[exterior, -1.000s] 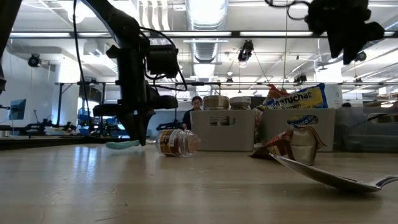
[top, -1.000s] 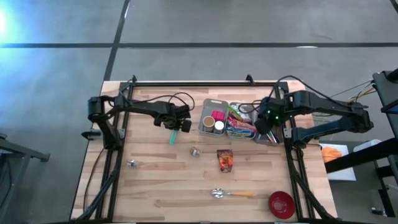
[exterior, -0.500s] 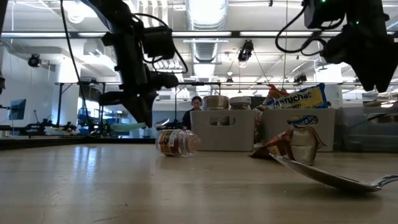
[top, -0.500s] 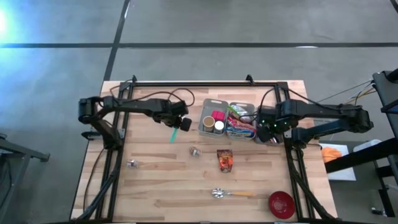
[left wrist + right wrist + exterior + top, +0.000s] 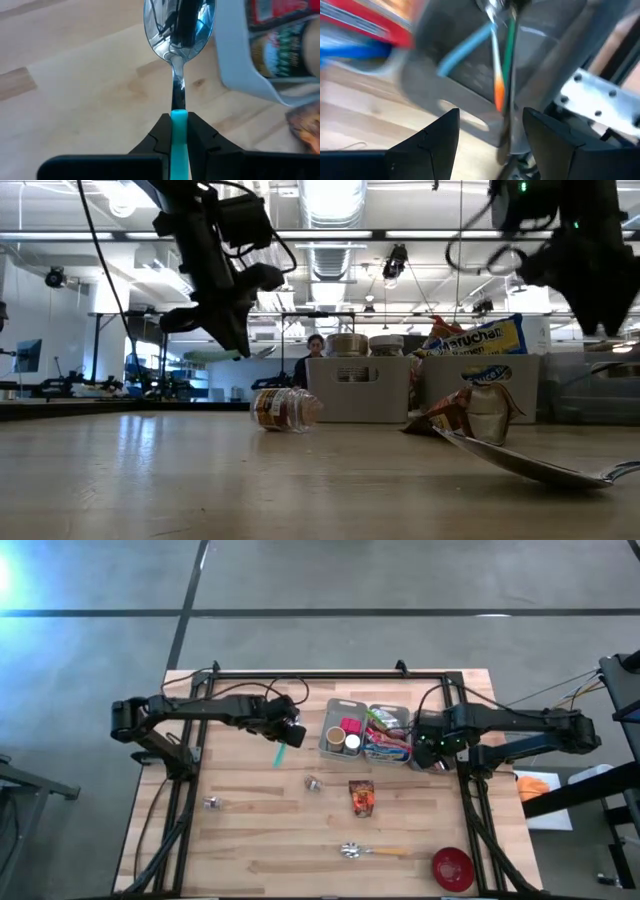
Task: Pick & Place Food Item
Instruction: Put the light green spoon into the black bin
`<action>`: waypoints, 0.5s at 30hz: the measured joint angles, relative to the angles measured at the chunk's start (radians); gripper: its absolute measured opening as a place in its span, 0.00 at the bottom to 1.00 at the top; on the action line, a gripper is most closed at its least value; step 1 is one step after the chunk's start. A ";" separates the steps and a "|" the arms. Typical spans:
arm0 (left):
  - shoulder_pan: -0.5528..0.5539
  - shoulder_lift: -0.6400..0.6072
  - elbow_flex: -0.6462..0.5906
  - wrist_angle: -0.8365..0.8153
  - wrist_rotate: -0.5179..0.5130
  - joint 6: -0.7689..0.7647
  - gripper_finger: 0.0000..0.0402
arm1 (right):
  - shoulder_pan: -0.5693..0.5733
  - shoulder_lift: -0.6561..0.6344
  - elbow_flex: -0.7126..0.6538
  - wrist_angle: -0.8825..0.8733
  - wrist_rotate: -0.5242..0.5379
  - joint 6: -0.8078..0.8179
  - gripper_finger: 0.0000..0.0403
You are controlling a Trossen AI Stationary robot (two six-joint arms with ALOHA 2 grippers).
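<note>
The left gripper (image 5: 179, 131) is clamped on the teal handle of a spoon (image 5: 179, 30), held clear of the table (image 5: 250, 830) beside the grey bins (image 5: 340, 745). The right gripper (image 5: 490, 137), jaws parted and empty, hangs over a blurred utensil holder (image 5: 470, 75); its contents are hard to identify

Blur and cropped edges hide much here.
In the right wrist view the bin (image 5: 470, 85) and the utensils (image 5: 501, 60) inside are smeared. The left wrist view crops the spoon (image 5: 178, 30) bowl and the tray (image 5: 240, 60). In the low view, the right end effector (image 5: 590, 290) tips are indistinct against the room.
</note>
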 joint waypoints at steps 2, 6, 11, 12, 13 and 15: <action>0.000 -0.018 0.000 0.020 0.032 0.018 0.06 | 0.000 -0.017 0.052 0.000 0.019 -0.004 0.53; -0.013 -0.067 0.000 0.102 0.085 0.027 0.06 | 0.002 -0.046 0.186 0.040 0.039 -0.012 0.53; -0.036 -0.145 0.000 0.245 0.105 0.023 0.06 | 0.043 -0.048 0.293 0.289 0.068 -0.065 0.53; -0.039 -0.160 0.000 0.276 0.112 0.023 0.06 | 0.053 -0.040 0.304 0.351 0.068 -0.084 0.53; -0.042 -0.177 0.000 0.308 0.116 0.023 0.06 | 0.061 -0.030 0.313 0.414 0.069 -0.102 0.53; -0.047 -0.204 0.000 0.382 0.118 0.020 0.06 | 0.073 -0.007 0.322 0.533 0.071 -0.125 0.53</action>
